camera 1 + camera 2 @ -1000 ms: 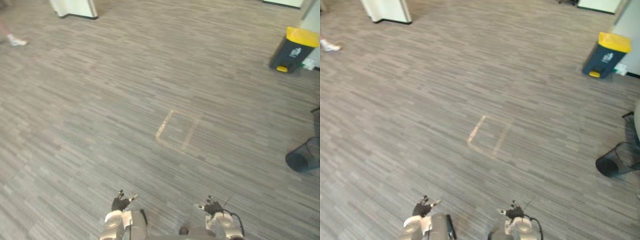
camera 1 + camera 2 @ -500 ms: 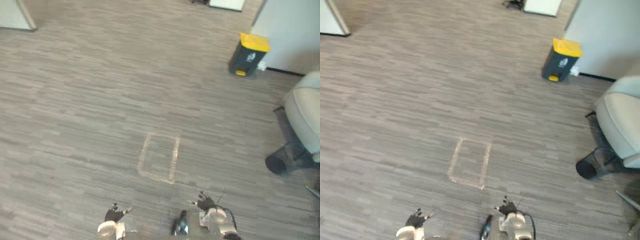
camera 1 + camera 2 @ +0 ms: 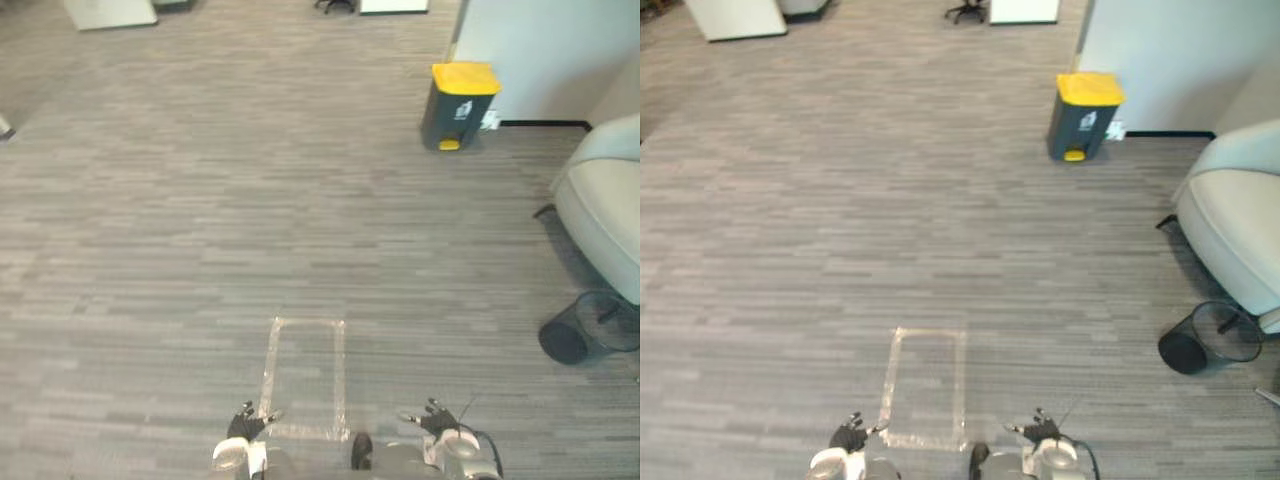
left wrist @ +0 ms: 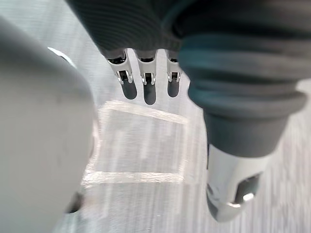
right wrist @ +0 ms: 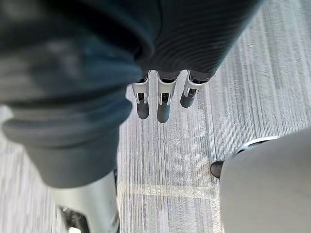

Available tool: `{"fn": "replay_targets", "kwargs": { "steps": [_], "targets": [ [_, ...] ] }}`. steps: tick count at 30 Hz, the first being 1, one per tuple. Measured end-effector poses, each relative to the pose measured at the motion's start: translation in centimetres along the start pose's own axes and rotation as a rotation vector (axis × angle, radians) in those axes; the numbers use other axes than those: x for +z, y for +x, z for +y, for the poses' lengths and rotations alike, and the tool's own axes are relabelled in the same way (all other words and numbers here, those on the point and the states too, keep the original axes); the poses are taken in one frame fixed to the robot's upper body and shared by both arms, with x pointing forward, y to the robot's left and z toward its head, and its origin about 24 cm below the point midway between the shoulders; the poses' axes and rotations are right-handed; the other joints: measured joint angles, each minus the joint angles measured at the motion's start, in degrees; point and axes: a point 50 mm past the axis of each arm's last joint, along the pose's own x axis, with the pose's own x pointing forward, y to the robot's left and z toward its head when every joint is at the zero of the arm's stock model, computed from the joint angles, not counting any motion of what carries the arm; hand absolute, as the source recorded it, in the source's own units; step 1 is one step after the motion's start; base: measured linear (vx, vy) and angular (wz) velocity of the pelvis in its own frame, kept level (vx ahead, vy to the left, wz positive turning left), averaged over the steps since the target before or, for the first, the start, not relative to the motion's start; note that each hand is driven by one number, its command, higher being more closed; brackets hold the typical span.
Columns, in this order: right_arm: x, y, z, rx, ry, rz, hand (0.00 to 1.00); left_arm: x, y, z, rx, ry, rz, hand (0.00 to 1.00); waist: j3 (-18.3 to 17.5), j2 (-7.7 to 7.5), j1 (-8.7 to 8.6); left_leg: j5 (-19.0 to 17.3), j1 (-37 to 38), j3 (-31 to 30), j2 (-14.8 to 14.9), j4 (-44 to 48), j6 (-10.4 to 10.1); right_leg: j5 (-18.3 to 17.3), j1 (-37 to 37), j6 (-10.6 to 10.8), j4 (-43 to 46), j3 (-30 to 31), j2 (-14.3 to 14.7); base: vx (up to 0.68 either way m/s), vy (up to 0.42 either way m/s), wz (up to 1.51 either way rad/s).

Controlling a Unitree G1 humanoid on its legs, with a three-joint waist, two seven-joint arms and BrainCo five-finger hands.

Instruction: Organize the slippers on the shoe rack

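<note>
Left eye view: I am looking down on a grey plank floor (image 3: pixel 200 200). My left hand (image 3: pixel 245 423) and right hand (image 3: pixel 437 418) are hanging low at the near edge, one on each side of the near end of a taped rectangle (image 3: pixel 305 378). A yellow-lidded bin (image 3: pixel 458 105) is standing far right beside a wall (image 3: pixel 540 50), with a pale armchair (image 3: pixel 605 210) and a black mesh basket (image 3: pixel 585 335) at the right.

Right eye view: the same layout is presenting.

Left wrist view: my fingers (image 4: pixel 149 90) are hanging straight and relaxed, grasping nothing.

Right wrist view: these fingers (image 5: pixel 163 104) are likewise released and carrying nothing.

Finding: I cannot tell where the slippers or the shoe rack are. I am judging the task as barely begun, with finding, collecting and arranging all remaining
</note>
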Motion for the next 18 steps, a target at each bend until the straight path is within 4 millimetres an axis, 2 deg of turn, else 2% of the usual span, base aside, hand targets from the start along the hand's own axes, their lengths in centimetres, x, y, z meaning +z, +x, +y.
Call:
{"fn": "replay_targets", "kwargs": {
  "steps": [1, 2, 3, 4, 5, 6, 7, 8, 10, 11, 12, 13, 15, 17, 18],
  "targets": [
    [-0.1, 0.0, 0.1, 0.002, 0.0, 0.003, 0.0, -0.1, 0.0, 0.2, 0.005, 0.003, 0.0, 0.0, 0.05, -0.34, 0.05, 0.95, -0.42, -3.56, -2.34, -6.74, -0.46, -0.59, 0.73, 1.02, -0.17, 1.92, -1.09, 0.35, 0.281, -1.19],
    [-0.3, -0.1, 0.0, -0.002, -0.002, 0.007, 0.0, -0.3, -0.1, 0.3, 0.008, -0.009, 0.0, 0.0, 0.02, -0.28, 0.06, 4.69, -0.5, -10.55, -5.11, -17.19, -1.13, -1.76, 1.66, 2.72, -0.34, 5.14, -2.25, 0.4, 0.386, -1.43],
    [-0.5, -0.1, -0.3, -0.005, -0.015, 0.011, 0.0, -0.6, -0.2, 0.0, 0.004, -0.015, 0.01, 0.0, -0.41, 0.34, 0.21, 11.57, 0.19, -13.24, -5.39, -20.35, -3.3, -2.98, 2.56, 4.47, -0.42, 7.74, -2.27, 0.35, 0.354, -1.26],
    [-0.6, -0.1, -0.3, -0.007, -0.018, 0.012, 0.0, -0.9, -0.3, -0.1, 0.002, -0.018, 0.017, 0.0, -0.68, 0.59, 0.22, 14.11, 0.94, -13.58, -5.56, -20.73, -2.34, -3.27, 2.81, 5.07, -0.33, 8.43, -2.37, 0.37, 0.357, -0.98],
    [-0.6, -0.2, 0.2, 0.004, -0.017, 0.007, 0.0, -0.6, -0.2, 0.6, 0.017, -0.008, 0.012, 0.0, -1.23, -1.06, -0.07, 12.26, 2.06, -11.56, -6.91, -20.5, -1.31, -3.17, 3.38, 5.47, -0.41, 7.7, -4.24, 0.31, 0.253, -0.53],
    [-0.7, -0.2, 0.4, 0.01, -0.016, 0.007, 0.0, -0.5, -0.1, 0.7, 0.019, -0.006, 0.009, 0.0, -1.32, -1.7, -0.06, 11.67, 2.08, -10.94, -7.19, -19.92, -0.88, -3.18, 3.27, 5.47, -0.31, 7.34, -4.74, 0.36, 0.269, -0.68],
    [-1.3, -0.4, 0.9, 0.023, -0.016, 0.023, 0.0, -0.1, 0.0, 1.2, 0.027, 0.008, -0.002, 0.0, -1.33, -3.24, 0.24, 9.61, 1.95, -8.9, -7.53, -17.08, 0.55, -3.23, 3.27, 5.54, -0.21, 7.29, -5.79, 0.33, 0.224, -0.53],
    [-1.4, -0.4, 1.0, 0.026, -0.015, 0.025, 0.0, 0.0, 0.1, 1.3, 0.028, 0.016, 0.002, 0.0, -1.51, -3.56, 0.22, 8.08, 1.8, -8.05, -7.5, -15.51, 1.19, -3.3, 3.23, 5.63, 0.33, 7.47, -6.07, 0.37, 0.255, -0.71],
    [-1.2, -0.4, 1.2, 0.029, -0.011, 0.02, 0.0, -0.2, 0.1, 1.4, 0.026, 0.024, 0.011, 0.0, -1.51, -3.74, 0.51, 5.11, 4.09, -4.42, -7.08, -14.67, 2.26, -4.55, 0.13, 7.28, 7.9, 8.1, -6.48, 0.25, 0.184, -0.86],
    [-0.9, -0.3, 1.3, 0.033, -0.012, 0.011, 0.0, -0.3, 0.1, 1.2, 0.02, 0.021, 0.013, 0.0, -1.11, -3.08, 1.15, 4.29, 7.01, -0.84, -6.67, -16.11, 2.8, -5.22, -4.68, 8.41, 18.41, 8.19, -6.5, 0.15, 0.122, -1.03],
    [-0.8, -0.3, 1.3, 0.034, -0.012, 0.007, 0.0, -0.3, 0.1, 1.1, 0.016, 0.023, 0.015, 0.0, -1.12, -3.11, 1.31, 4.13, 8.24, 0.68, -6.71, -16.9, 3.09, -5.43, -6.91, 8.88, 23.19, 7.7, -6.86, 0.17, 0.134, -1.15],
    [-0.5, -0.2, 1.3, 0.035, -0.012, -0.003, 0.0, -0.5, 0.1, 1.1, 0.007, 0.052, 0.022, 0.0, -1.08, -3.16, 1.23, 3.62, 10.95, 3.37, -6.93, -17.82, 3.91, -6.07, -10.88, 9.65, 31.99, 3.39, -8.65, 0.2, 0.116, -0.88],
    [-0.2, -0.2, 1.3, 0.036, -0.02, -0.014, 0.0, -0.8, 0.0, 1.0, -0.009, 0.092, 0.032, 0.0, -1.1, -3.16, 0.13, 3.55, 14.78, 5.92, -6.77, -20.28, 4.03, -8.02, -13.27, 6.47, 35.27, -8.98, -11.98, 0.23, 0.089, -0.71],
    [0.0, -0.2, 1.4, 0.039, -0.041, -0.024, 0.0, -0.9, 0.0, 1.1, -0.014, 0.11, 0.038, 0.0, -1.15, -3.38, -0.23, 3.55, 16.6, 7.82, -6.73, -22.16, 4.01, -7.55, -14.22, 4.77, 30.42, -17.52, -13.38, 0.17, 0.002, -0.52],
    [0.0, -0.2, 1.5, 0.042, -0.051, -0.025, 0.0, -0.9, 0.0, 1.3, -0.009, 0.112, 0.036, 0.0, -1.35, -4.18, -0.16, 3.55, 16.77, 8.57, -7.62, -22.42, 3.97, -3.81, -14.74, 3.43, 23.05, -21.22, -13.3, 0.17, -0.044, -0.49]
  ]
}}
